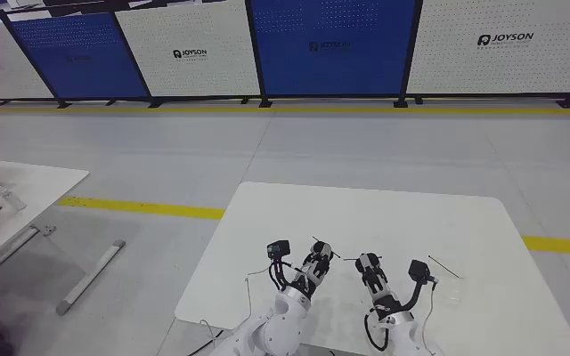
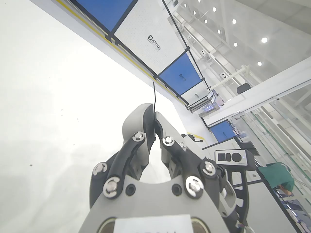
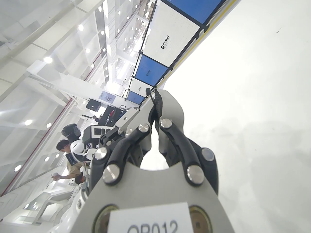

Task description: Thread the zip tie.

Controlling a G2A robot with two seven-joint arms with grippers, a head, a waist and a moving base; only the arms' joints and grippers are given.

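Zip tie (image 2: 154,94) first: its thin pointed tail stands up out of my left pincer (image 2: 154,112), which is pinched tight on the strap. That leaves a short free length beyond the tips, which I judge is what I need for aiming. My right pincer (image 3: 155,103) is likewise clamped narrow. The square locking head (image 3: 147,90) pokes out just past its tips, held close so the slot should not wobble when the tail comes at it. I cannot tell whether these are the two ends of one strap or two separate straps, since the part below the fingers is hidden. From above, the left pincer (image 1: 321,253) and the right pincer (image 1: 367,262) sit near each other over the near side of the white table (image 1: 401,214), with a gap between their tips. A second tie (image 1: 443,265) lies loose on the table beyond the right arm, well apart from the work. By my reading the threading is not yet done: tail and head are each gripped but not joined. The next move calls for turning the head so its slot faces the tail, then closing the gap slowly. The thin tail may flex and miss.
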